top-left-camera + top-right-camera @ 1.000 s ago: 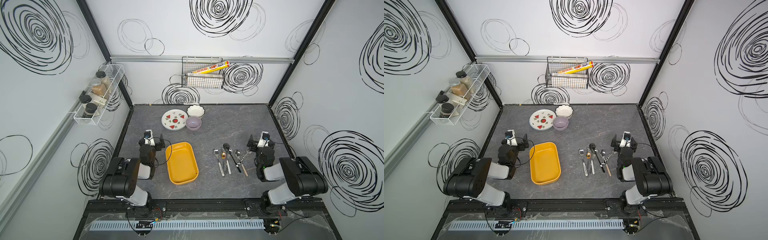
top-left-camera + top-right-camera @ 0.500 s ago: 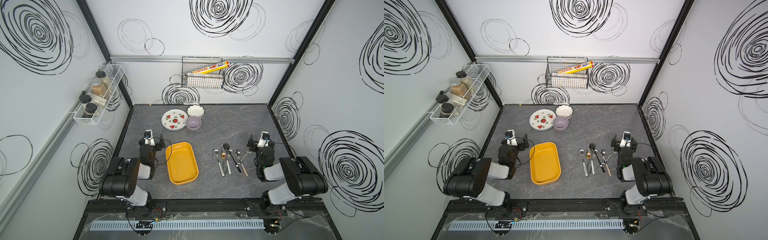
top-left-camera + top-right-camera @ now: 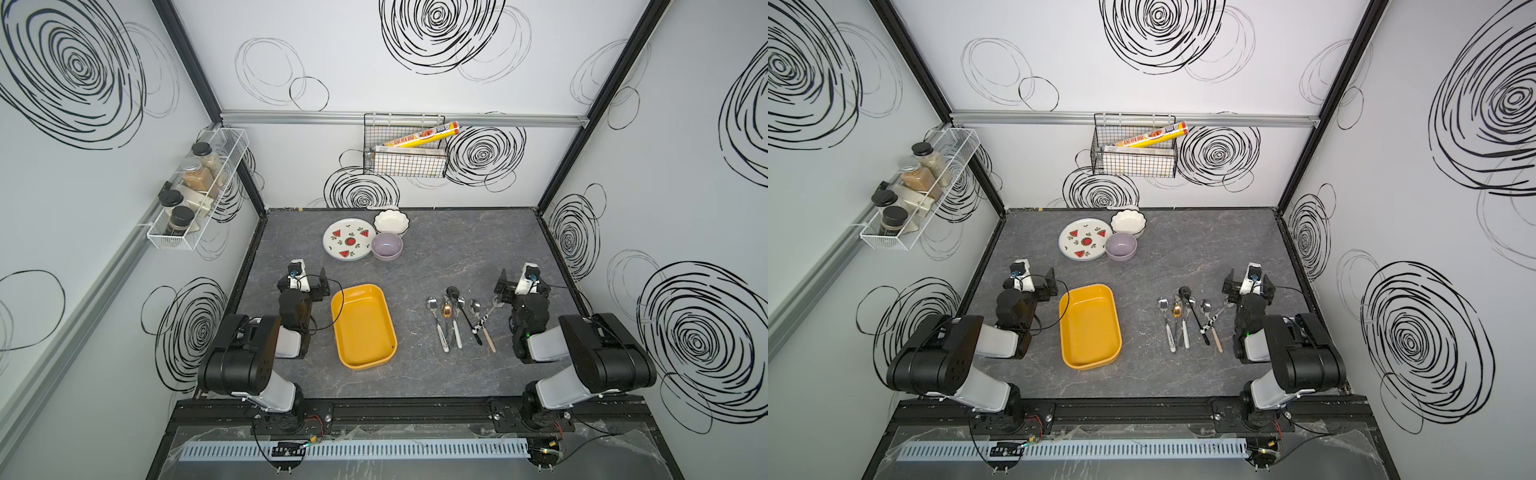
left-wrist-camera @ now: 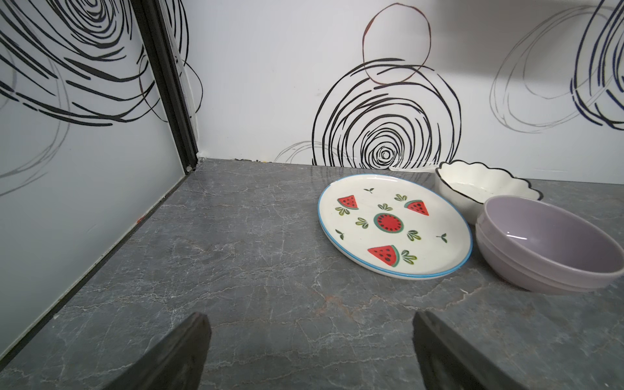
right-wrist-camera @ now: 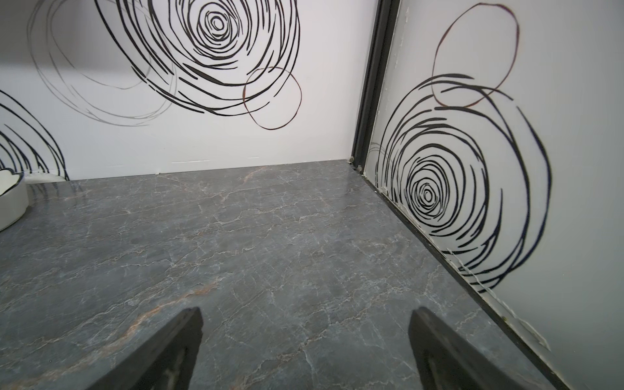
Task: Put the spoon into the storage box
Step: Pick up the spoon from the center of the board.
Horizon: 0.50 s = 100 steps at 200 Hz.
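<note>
Grey marbled bench (image 3: pixel 436 266) floors a white-walled cell scrawled with black spirals. Near its middle the storage box (image 3: pixel 363 328), a mustard-yellow tray, lies flat with its long side running front to back.

To the right of the storage box and well apart from it, a row of spoons (image 3: pixel 457 334) lies on the bench with the handles toward the front edge, some crossing one another. Among them are a gold-bowled spoon (image 3: pixel 446 310) and a black spoon (image 3: pixel 465 316). Both arms stand clear of them.

Just beside the far left corner of the storage box, the left end effector (image 3: pixel 305 286) is low over the bench. Its fingers (image 4: pixel 182 351) are spread wide, with only bare bench between them in the left wrist view. The right end effector (image 3: pixel 521 289) is on the far side of the spoons from the storage box, near the outermost one. Its fingers (image 5: pixel 175 347) also stand wide apart over bare bench.

Beyond the storage box toward the back wall sits a watermelon-print plate (image 3: pixel 349 240). A lilac bowl (image 3: pixel 386 245) is close against its right edge, and whether the two touch I cannot tell. A white scalloped bowl (image 3: pixel 390 221) stands just behind them.

Above the storage box's end of the bench, a black wire basket (image 3: pixel 405 164) on the back wall holds a yellow roll box (image 3: pixel 422 137). A white rack (image 3: pixel 195 199) on the left wall carries jars (image 3: pixel 201 176).
</note>
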### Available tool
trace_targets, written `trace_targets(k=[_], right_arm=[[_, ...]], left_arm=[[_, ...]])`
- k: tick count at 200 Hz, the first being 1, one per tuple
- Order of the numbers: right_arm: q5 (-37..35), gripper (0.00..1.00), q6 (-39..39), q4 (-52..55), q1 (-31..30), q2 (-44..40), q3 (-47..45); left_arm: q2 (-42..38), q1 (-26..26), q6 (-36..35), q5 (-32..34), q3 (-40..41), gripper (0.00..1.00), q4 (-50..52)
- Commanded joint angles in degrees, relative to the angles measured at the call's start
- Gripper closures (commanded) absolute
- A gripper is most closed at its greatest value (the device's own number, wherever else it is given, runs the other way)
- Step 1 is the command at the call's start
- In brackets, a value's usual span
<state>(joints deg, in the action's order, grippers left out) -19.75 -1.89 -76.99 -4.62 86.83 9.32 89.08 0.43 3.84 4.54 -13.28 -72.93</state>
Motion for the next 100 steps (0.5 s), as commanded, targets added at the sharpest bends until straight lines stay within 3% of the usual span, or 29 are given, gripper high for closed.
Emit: trace_targets(k=[1, 11, 37, 61, 70, 90, 100], right_arm=[[-0.59, 0.00, 0.58, -0.73, -0.25, -2.58, -1.11], [-3.45, 0.00, 1.80, -3.38, -1.79, -4.02, -2.14], [-5.72, 0.00, 3.28, 12.08, -4.59, -14.33, 2.61], [-11.26, 0.00, -19.97, 28.21, -4.53, -23.63, 6.04], [-9.44, 0.00, -24.69, 33.06, -4.15, -26.36, 6.53], [-1.87, 0.00, -24.56, 36.94, -3.99, -31.43, 6.41], [0.83, 0.00, -24.45, 38.47, -3.99, -32.93, 6.78]], left_arm=[[-0.06, -0.14, -0.21, 0.20, -0.35, 0.01, -1.59], [-0.04, -0.15, -0.24, 0.18, -0.43, 0.01, -1.60], [-0.05, -0.15, -0.26, 0.18, -0.36, 0.01, -1.59], [-0.08, -0.15, -0.23, 0.20, -0.35, 0.01, -1.58], [-0.04, 0.02, -0.03, 0.08, -0.35, 0.01, -1.52], [-0.18, 0.30, 0.05, -0.23, -0.27, 0.01, -1.66], [-0.96, -1.54, 0.94, 7.53, 0.14, 0.01, -2.48]])
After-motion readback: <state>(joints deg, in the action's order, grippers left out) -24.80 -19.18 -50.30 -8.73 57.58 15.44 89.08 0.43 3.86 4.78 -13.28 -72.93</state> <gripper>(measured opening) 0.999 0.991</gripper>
